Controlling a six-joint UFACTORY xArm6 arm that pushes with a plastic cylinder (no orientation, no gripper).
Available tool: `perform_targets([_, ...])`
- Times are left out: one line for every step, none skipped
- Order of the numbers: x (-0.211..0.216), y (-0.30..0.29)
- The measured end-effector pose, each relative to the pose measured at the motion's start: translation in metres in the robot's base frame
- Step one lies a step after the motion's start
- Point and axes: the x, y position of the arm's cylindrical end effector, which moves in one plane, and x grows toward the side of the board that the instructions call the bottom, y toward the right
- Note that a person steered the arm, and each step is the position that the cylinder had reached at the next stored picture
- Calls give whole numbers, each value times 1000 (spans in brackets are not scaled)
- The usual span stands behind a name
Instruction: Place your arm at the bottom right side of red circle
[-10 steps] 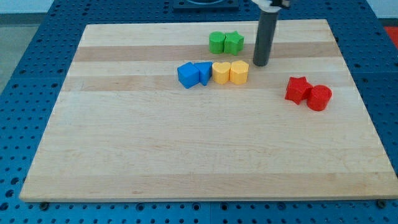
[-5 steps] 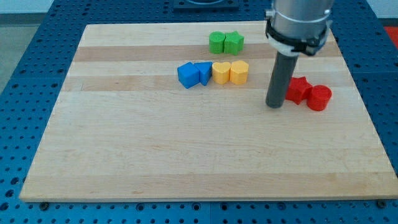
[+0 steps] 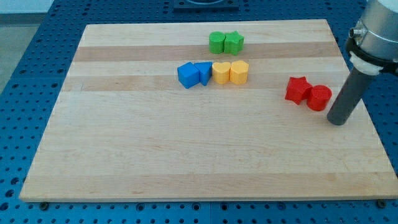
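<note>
The red circle [image 3: 319, 98] sits at the view's right on the wooden board [image 3: 186, 143], touching a red star-shaped block [image 3: 297, 89] on its left. My tip [image 3: 336, 122] rests on the board just below and to the right of the red circle, a small gap apart from it. The dark rod rises up and to the right from the tip to the arm's grey body at the view's top right corner.
Two green blocks [image 3: 225, 42] sit together near the view's top. Below them stands a row of two blue blocks [image 3: 194, 73] and two yellow blocks [image 3: 230, 72]. The board's right edge runs close to my tip.
My tip has moved from beside the yellow blocks down and to the right, passing below the red blocks, to the red circle's lower right. No block has moved.
</note>
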Motion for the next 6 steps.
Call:
perform_targets([0, 4])
perform_targets([-1, 14])
perform_targets([-5, 21])
perform_targets([-10, 21])
perform_targets([-16, 21])
perform_targets([-21, 21])
